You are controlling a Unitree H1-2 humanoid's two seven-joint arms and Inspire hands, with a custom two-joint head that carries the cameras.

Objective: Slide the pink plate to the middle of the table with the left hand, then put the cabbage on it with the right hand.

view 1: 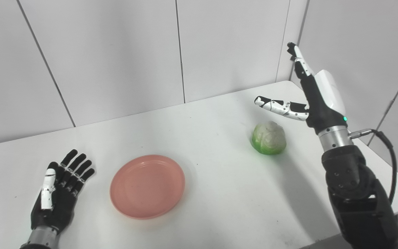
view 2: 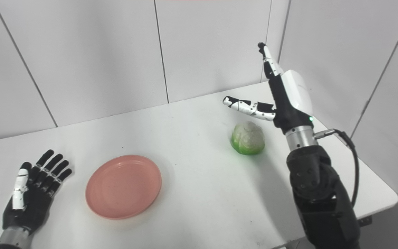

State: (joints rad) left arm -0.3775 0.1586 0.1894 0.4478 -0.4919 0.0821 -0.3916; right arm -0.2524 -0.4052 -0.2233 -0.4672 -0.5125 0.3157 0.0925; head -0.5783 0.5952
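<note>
I am looking at the pink plate point(view 1: 147, 186) sitting on the worktop point(view 1: 219, 207) left of centre, with my left hand point(view 1: 60, 192) lying spread and empty just beside it at nine o'clock. The cabbage point(view 1: 269, 137) is resting well apart at two o'clock, my right hand point(view 1: 306, 93) hovering spread above it, holding nothing. I am judging the slide comes first: I should be pushing the rim low and flat toward three o'clock, not tipping it.

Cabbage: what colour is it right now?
Pale whitish top, bright green base; the cabbage shows best in the left eye view.
</note>
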